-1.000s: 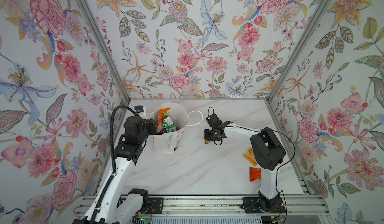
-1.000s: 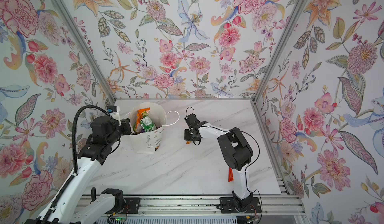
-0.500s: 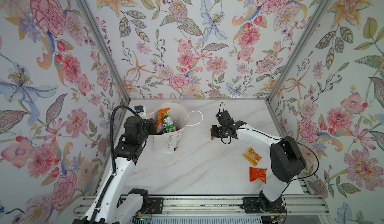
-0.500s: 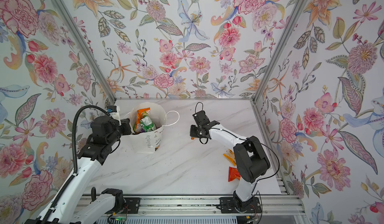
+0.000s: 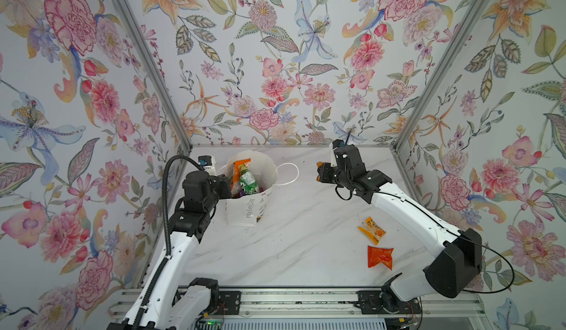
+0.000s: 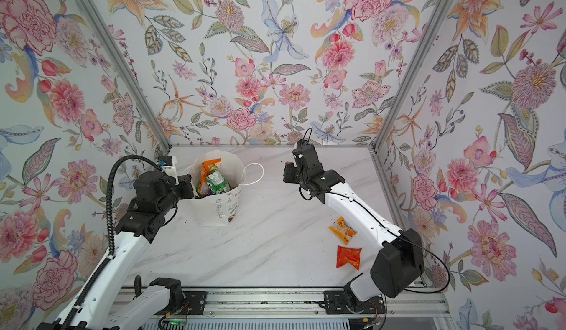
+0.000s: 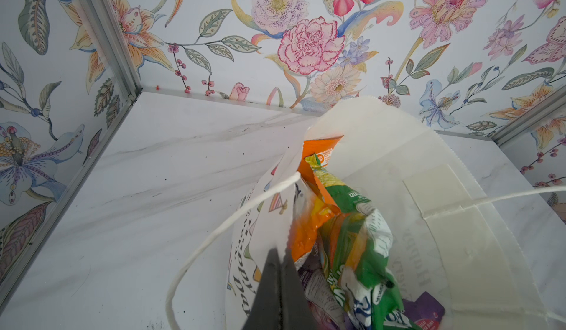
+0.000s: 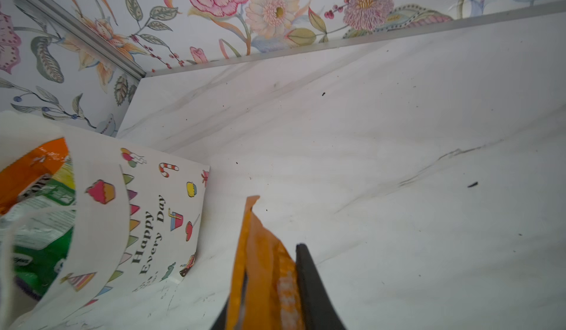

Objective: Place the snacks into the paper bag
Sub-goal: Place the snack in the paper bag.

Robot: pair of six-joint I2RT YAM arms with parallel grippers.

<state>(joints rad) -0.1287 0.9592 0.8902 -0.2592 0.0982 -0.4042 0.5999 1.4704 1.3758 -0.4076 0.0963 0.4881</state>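
Note:
The white paper bag [image 5: 245,212] [image 6: 214,212] stands open at the back left of the marble table. My left gripper [image 7: 280,250] [image 5: 225,186] is shut on its near rim [image 7: 288,190]. Inside stand an orange packet [image 5: 237,172] [image 7: 318,160], a green packet [image 5: 248,178] [image 7: 361,245] and a purple one [image 7: 425,310]. My right gripper [image 8: 272,252] [image 5: 321,172] hangs above the table to the right of the bag, shut on a small orange sachet [image 8: 260,267] [image 5: 319,164]. Two more snacks lie at the right: a yellow-orange sachet [image 5: 372,230] [image 6: 343,230] and a red-orange one [image 5: 379,256] [image 6: 348,256].
The bag's cord handle [image 5: 294,172] loops out toward my right gripper, and another cord [image 7: 214,236] hangs beside the left fingers. Floral walls close the table on three sides. An aluminium rail [image 5: 291,301] runs along the front. My right forearm [image 5: 407,218] passes just behind the loose sachets.
My right gripper has lifted off the table with the orange sachet and drifted right and back. Its elbow swung right, uncovering the two loose sachets. The left arm has not moved.

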